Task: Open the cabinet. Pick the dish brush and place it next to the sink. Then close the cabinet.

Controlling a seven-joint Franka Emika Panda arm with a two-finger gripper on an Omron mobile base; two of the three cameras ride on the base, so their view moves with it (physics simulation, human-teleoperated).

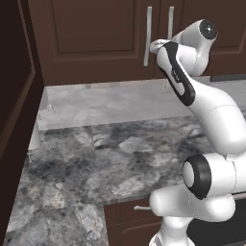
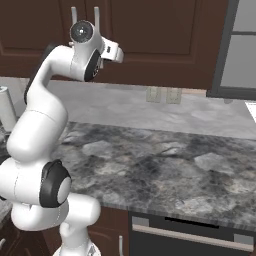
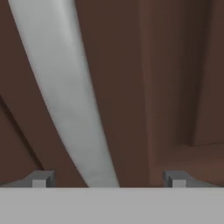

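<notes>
The cabinet (image 1: 91, 33) is a dark brown wall unit whose two doors are shut, with two silver bar handles (image 1: 148, 36) side by side at the middle. My gripper (image 3: 107, 179) is raised right up to the doors and stands open. One silver handle (image 3: 65, 87) runs slanted between the two fingertips (image 3: 41, 179), with no contact that I can see. From the base the white hand (image 1: 154, 46) sits at the lower end of the handles, also seen in the right base view (image 2: 112, 51). The dish brush is hidden and the sink is out of view.
A grey marble counter (image 1: 120, 158) stretches below the cabinet. A black dishwasher front (image 2: 190, 235) and a low brown drawer unit (image 1: 129, 216) sit under it. A white cylinder (image 1: 36, 137) stands at the left end, beside a tall dark panel (image 1: 14, 120). Wall outlets (image 2: 160, 94) mark the backsplash.
</notes>
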